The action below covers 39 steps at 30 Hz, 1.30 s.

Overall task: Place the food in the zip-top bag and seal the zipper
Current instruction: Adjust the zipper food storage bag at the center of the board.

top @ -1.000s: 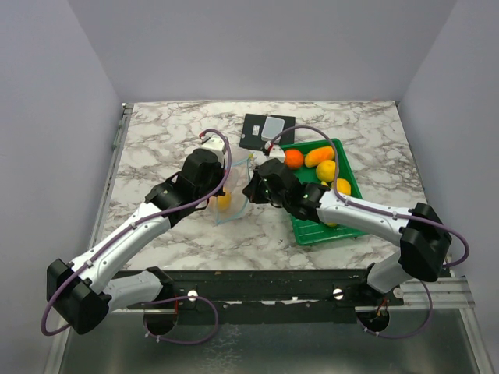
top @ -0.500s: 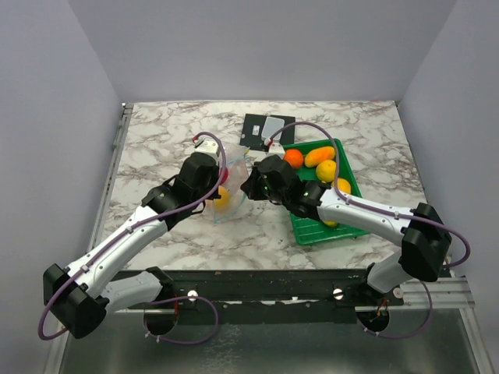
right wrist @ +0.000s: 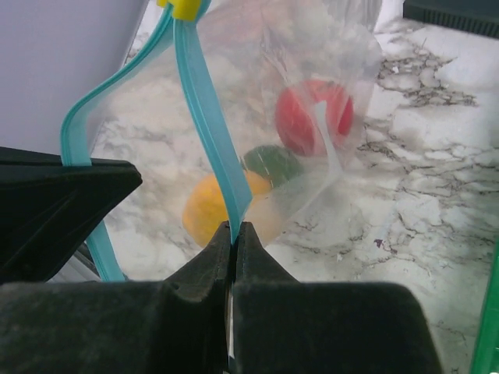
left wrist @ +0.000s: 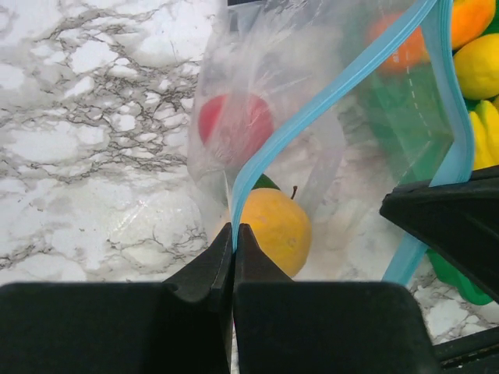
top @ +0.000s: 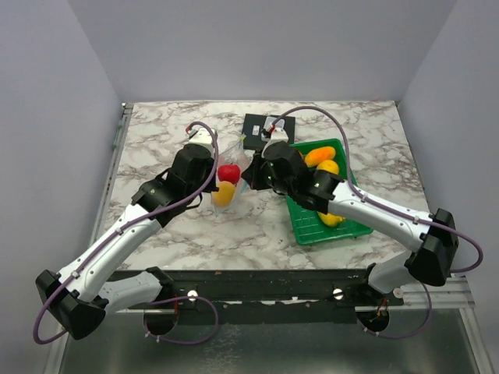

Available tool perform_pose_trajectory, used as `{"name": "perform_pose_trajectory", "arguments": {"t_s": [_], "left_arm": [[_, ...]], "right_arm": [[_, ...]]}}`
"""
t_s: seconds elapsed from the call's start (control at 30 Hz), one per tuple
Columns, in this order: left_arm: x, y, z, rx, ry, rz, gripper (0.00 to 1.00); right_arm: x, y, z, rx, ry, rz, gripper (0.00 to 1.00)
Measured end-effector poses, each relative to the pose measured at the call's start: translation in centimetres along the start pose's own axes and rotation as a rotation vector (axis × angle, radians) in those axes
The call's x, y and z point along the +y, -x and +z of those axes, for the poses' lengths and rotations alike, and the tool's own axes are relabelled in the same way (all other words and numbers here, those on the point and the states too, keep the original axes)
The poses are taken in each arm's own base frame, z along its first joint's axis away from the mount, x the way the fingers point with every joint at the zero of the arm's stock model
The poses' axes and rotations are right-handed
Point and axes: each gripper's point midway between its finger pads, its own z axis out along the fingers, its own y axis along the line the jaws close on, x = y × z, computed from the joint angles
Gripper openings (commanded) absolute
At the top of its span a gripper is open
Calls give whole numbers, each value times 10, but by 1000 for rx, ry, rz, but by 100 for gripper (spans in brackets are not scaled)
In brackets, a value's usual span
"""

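Note:
The clear zip-top bag (top: 234, 181) hangs between my two grippers over the marble table. Inside it lie a red fruit (left wrist: 234, 128), an orange-yellow fruit (left wrist: 274, 226) and a green one (right wrist: 273, 164). The light-blue zipper (left wrist: 335, 89) runs open in a loop, with a yellow slider (right wrist: 183, 8) at its far end. My left gripper (left wrist: 234, 234) is shut on one side of the zipper strip. My right gripper (right wrist: 234, 230) is shut on the other side (right wrist: 207, 117). More food stays in the green tray: an orange piece (top: 316, 155), a yellow round one (top: 328, 167) and the banana bunch (top: 333, 220).
The green tray (top: 312, 227) sits right of the bag, partly under my right arm. A black flat object (top: 256, 128) with a pale card lies at the back centre. White walls enclose the table on three sides.
The left gripper has closed onto the zipper strip. Both grippers and the bag have shifted toward the back of the table, and the red fruit now shows plainly in the bag.

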Motion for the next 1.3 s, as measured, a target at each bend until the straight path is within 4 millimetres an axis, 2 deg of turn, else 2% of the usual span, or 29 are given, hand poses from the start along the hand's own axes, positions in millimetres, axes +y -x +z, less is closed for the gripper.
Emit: {"name": "perform_pose_trajectory", "arguments": {"t_s": [0.1,0.33,0.5,0.63,0.77,0.87,1.0,1.13,1.23,1.3], "left_arm": [[-1,12,-9,-16,-6,-5,0],[-8,30,-32,-15,-50,-8,0],[-17,43,-51,-11,-112,-12,0],[-23,41,-56,11,-147,-9,0],[-21,24,-48,54,-140,-3,0],[-18,-3,-32,113,-119,0,0],[-12,-48,-2,215,-72,3,0],[-7,-82,21,300,-27,10,0],[-6,-92,32,326,-10,9,0],[-7,-90,33,317,-12,6,0]], "right_arm": [[8,19,-15,-22,16,-26,1],[19,40,-44,2,40,-99,1],[24,40,-60,62,61,-143,0],[24,32,-67,115,77,-167,1],[19,20,-62,163,60,-184,1],[11,7,-47,201,30,-192,1],[-16,-22,-22,275,-30,-190,0],[-49,-49,-3,347,-104,-180,1],[-56,-50,0,354,-121,-172,1],[-52,-44,-4,335,-110,-170,1]]}}
